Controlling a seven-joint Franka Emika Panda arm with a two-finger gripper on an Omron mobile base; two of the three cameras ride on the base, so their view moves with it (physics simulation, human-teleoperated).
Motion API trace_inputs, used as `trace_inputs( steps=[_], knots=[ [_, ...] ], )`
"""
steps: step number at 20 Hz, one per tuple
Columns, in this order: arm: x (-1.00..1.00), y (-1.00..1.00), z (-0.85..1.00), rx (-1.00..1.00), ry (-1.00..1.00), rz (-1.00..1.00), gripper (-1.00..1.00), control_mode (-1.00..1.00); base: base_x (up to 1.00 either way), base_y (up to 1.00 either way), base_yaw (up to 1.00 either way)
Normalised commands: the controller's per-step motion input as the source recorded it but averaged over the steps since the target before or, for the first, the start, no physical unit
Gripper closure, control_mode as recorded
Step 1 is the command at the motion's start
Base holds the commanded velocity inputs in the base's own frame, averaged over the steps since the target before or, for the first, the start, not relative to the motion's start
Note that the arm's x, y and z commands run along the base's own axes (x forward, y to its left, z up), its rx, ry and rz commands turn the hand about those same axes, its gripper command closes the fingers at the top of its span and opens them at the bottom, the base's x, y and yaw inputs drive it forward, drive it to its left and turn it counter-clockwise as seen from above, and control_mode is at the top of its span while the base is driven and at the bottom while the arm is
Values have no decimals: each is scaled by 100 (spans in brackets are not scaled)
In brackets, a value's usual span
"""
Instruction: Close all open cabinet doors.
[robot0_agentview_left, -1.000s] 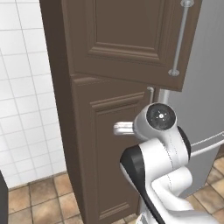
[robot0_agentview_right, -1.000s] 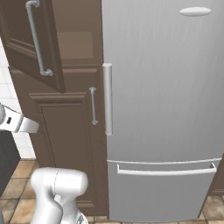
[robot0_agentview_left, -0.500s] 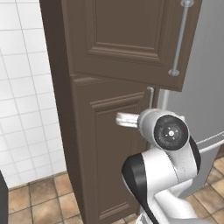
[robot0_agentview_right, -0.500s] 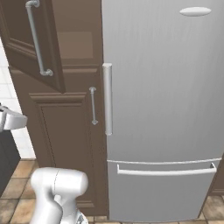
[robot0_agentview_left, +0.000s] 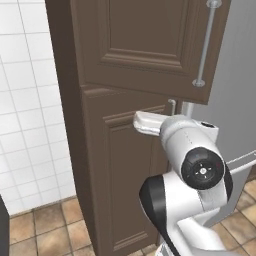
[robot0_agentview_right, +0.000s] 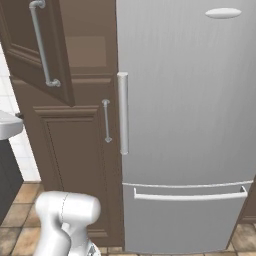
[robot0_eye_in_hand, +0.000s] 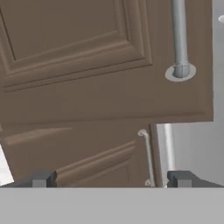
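Overhead, the upper cabinet door (robot0_agentview_left: 145, 45) stands ajar beside white wall tiles (robot0_agentview_left: 25, 115).

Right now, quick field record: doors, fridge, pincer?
upper door: open, swung out from the cabinet front, long bar handle
lower door: shut, flush with the frame
fridge: grey, right of the cabinet, shut
pincer: open, holds nothing, faces the upper door's lower edge
contact: none seen between pincer and door
floor: brown tile
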Motion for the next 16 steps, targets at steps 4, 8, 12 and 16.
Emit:
trace_inputs(
  steps=[4, 8, 12, 16],
  knots=[
    [0, 0, 51, 0, -18, 0, -100, -100, 0, 0, 0],
    [6, 0, 29, 0, -2, 0, -100, -100, 0, 0, 0],
    [5, 0, 21, 0, 0, 0, -100, -100, 0, 0, 0],
    [0, 0, 30, 0, 0, 0, -100, -100, 0, 0, 0]
  ],
)
